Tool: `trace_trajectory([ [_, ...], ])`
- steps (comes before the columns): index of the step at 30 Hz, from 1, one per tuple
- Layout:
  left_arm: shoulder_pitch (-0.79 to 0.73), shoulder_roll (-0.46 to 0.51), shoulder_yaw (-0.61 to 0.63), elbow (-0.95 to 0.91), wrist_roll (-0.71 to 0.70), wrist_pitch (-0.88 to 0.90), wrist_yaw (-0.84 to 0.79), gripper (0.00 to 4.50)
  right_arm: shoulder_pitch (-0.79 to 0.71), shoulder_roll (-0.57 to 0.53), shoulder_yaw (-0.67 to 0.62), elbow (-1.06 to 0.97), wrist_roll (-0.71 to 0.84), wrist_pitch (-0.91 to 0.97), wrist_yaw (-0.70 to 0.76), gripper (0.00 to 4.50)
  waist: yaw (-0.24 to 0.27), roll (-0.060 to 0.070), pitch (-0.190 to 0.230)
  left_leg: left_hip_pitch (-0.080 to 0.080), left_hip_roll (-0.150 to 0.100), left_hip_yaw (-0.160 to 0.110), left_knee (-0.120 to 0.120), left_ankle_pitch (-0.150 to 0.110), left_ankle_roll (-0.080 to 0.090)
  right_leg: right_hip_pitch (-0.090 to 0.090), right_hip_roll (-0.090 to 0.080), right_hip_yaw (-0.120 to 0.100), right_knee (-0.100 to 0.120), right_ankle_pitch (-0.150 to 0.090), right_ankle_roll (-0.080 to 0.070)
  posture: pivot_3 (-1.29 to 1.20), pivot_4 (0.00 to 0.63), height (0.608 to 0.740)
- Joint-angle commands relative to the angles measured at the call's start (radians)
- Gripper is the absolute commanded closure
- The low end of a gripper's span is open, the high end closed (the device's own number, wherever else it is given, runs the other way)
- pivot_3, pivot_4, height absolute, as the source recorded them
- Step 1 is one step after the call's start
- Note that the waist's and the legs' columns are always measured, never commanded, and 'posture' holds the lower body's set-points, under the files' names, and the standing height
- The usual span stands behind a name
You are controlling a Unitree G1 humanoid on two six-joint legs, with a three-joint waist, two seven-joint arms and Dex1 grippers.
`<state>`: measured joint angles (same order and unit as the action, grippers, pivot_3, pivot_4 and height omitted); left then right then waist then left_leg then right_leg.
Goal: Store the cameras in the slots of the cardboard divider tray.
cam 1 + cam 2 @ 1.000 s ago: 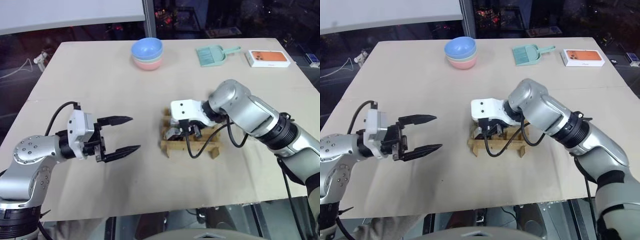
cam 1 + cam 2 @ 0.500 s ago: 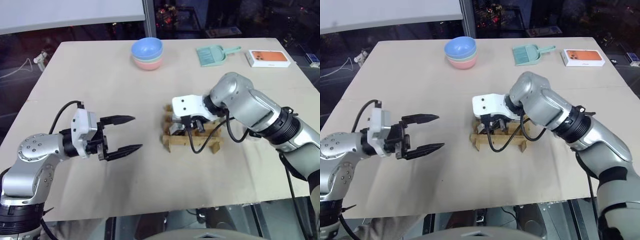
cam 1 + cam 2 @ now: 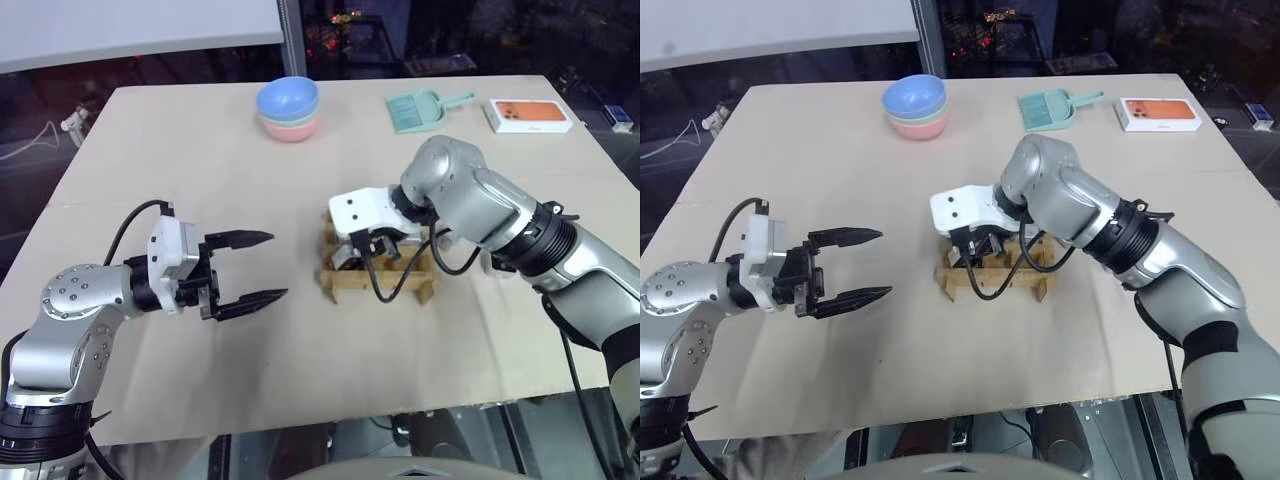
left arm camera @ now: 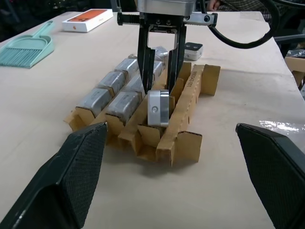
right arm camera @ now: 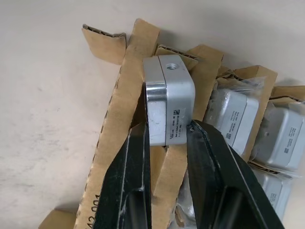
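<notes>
Right gripper [image 4: 161, 78]: clamped on a silver camera [image 4: 158, 108], unchanged, now over the cardboard divider tray [image 4: 188, 138] end slot.
Left gripper [image 3: 252, 268]: wide open, empty, unmoved.

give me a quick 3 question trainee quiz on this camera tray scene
1. True or false: the right claw is shut on a camera over the tray.
2. Which way do the left claw's fingers stand? A) wide open, holding nothing B) shut on a bowl C) shut on a camera
3. What lies at the table's far edge between the bowls and the phone box?

Key: 1 true. 2 A. 3 the green dustpan.
</notes>
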<state>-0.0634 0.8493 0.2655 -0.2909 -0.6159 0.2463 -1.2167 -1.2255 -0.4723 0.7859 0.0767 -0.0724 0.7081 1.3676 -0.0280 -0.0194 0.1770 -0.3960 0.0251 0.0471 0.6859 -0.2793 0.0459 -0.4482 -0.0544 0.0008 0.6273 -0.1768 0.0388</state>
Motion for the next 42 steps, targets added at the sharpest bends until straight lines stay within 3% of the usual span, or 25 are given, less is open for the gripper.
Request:
trace_trajectory([
  [1,0.0,0.004,0.019,-0.016,-0.01,-0.009,-0.003,0.0,-0.003,-0.008,-0.106,-0.011,0.01,0.047,-0.043,4.02,-0.001,0.0,0.0,0.0,0.0,0.0,0.0,0.0,0.0,0.0,0.0,0.0,0.0,0.0,0.0,0.0,0.15,0.74],
  [15,-0.021,-0.002,0.004,-0.006,-0.007,-0.004,-0.004,0.0,0.222,-0.016,-0.49,-0.295,0.282,0.424,-0.201,4.02,0.014,0.0,0.0,-0.004,-0.001,-0.001,-0.002,0.0,0.0,-0.001,-0.001,-0.002,-0.002,0.002,0.002,0.0,0.15,0.74],
  [19,-0.033,0.003,-0.002,0.007,-0.005,-0.003,-0.016,0.0,0.33,-0.096,-0.549,-0.412,0.363,0.512,-0.224,4.02,0.018,0.0,0.0,-0.003,-0.001,-0.001,-0.002,0.0,0.0,0.0,-0.001,-0.002,-0.002,0.001,0.002,0.0,0.15,0.74],
  [22,-0.04,0.007,0.0,0.016,-0.006,-0.005,-0.024,0.0,0.416,-0.148,-0.61,-0.463,0.396,0.471,-0.257,4.02,0.017,0.0,0.0,-0.004,-0.001,-0.002,-0.002,0.0,0.0,0.0,-0.001,-0.002,-0.003,0.001,0.001,0.0,0.15,0.74],
  [30,-0.039,0.0,-0.011,0.019,-0.001,-0.009,-0.036,0.0,0.675,-0.084,-0.767,-0.527,0.457,0.213,-0.389,4.02,0.015,-0.001,0.0,-0.003,-0.001,-0.001,-0.002,0.0,0.0,0.0,0.0,-0.001,-0.002,0.001,0.003,0.0,0.15,0.74],
  [36,-0.05,0.0,-0.017,0.028,0.0,-0.012,-0.04,0.0,0.78,0.08,-0.716,-0.493,0.429,-0.094,-0.487,4.02,0.008,0.0,0.0,-0.002,0.0,0.0,-0.001,0.0,0.0,0.0,0.001,0.0,-0.002,0.001,0.003,0.0,0.15,0.74],
  [42,-0.049,-0.003,-0.018,0.019,-0.003,-0.008,-0.033,0.0,0.778,0.113,-0.584,-0.369,0.336,-0.265,-0.49,4.02,0.014,-0.001,0.0,-0.002,0.0,0.0,-0.001,0.0,0.0,0.0,0.001,0.001,-0.002,0.001,0.002,0.0,0.15,0.74],
])
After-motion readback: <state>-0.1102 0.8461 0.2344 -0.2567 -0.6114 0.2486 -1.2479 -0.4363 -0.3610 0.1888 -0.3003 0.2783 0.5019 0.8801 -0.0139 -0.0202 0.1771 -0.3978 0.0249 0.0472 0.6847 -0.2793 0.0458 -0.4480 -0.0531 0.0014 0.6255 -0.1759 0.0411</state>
